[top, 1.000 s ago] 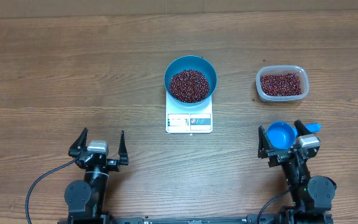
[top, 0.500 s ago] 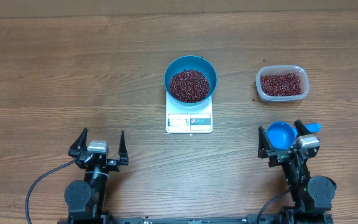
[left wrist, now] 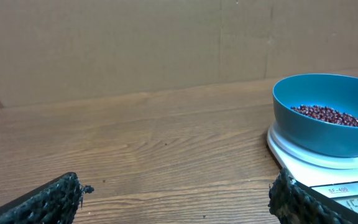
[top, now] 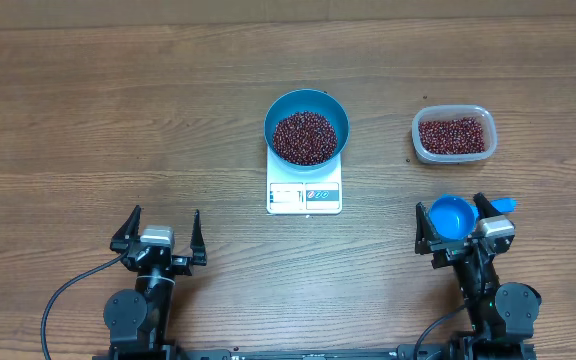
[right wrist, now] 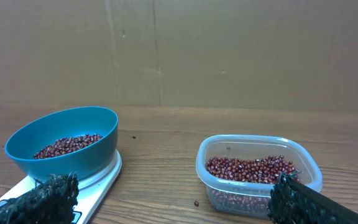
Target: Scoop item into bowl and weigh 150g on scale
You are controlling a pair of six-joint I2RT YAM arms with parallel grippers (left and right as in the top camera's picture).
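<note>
The blue bowl (top: pixel 340 112) sits on the white scale (top: pixel 304 196) at the table's middle, holding a heap of red-brown beans (top: pixel 306 138). In the left wrist view the bowl (left wrist: pixel 316 137) and scale (left wrist: pixel 289 153) are ahead to the right. The right wrist view has the bowl (right wrist: pixel 86 155) and scale (right wrist: pixel 102 180) on its left. My left gripper (top: pixel 165 214) (left wrist: pixel 178 186) stands open and empty near the front edge. My right gripper (top: pixel 450 205) (right wrist: pixel 174 186) is open at the front right. A small blue scoop (top: pixel 452 216) shows between its fingers from above, but not in the right wrist view.
A clear plastic tub (top: pixel 416 140) (right wrist: pixel 260 140) with more beans (top: pixel 453 135) stands at the right, behind my right gripper. One stray bean (right wrist: pixel 196 203) lies on the wood in front of the tub. A cardboard wall closes the far side.
</note>
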